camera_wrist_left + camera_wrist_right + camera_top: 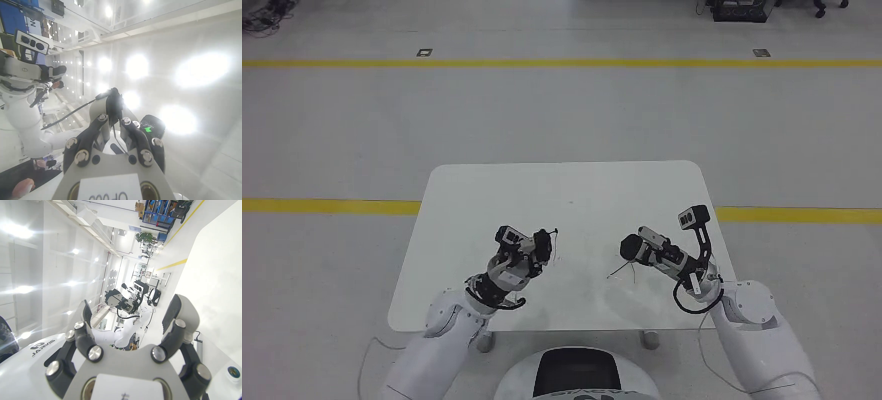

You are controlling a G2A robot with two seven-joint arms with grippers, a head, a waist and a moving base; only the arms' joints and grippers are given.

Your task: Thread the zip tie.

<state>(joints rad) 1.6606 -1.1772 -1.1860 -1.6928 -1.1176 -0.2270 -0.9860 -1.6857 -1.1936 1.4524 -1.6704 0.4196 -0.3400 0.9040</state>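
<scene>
Fingers [98,111] of the left gripper [113,97] are pressed together on the black zip tie [75,110], pinching it close to one end. From the pinch the thin strap runs out sideways through the air toward the other arm. A thinner dark strand [118,140] trails back between the two fingers toward the wrist (whether it is more of the strap or a cable, I cannot tell). The right gripper [130,305] stands spread wide, its ribbed pads [87,311] well apart with nothing between them.

Seen from above, both grippers hover over the near half of the white table [572,190]. Each is on its own side, and their tips are turned toward each other with a clear gap between. The zip tie is off the table, up in the left gripper. A faint dark line [620,270] shows on the tabletop just beside the right gripper; strap or shadow, it is too thin to tell.
</scene>
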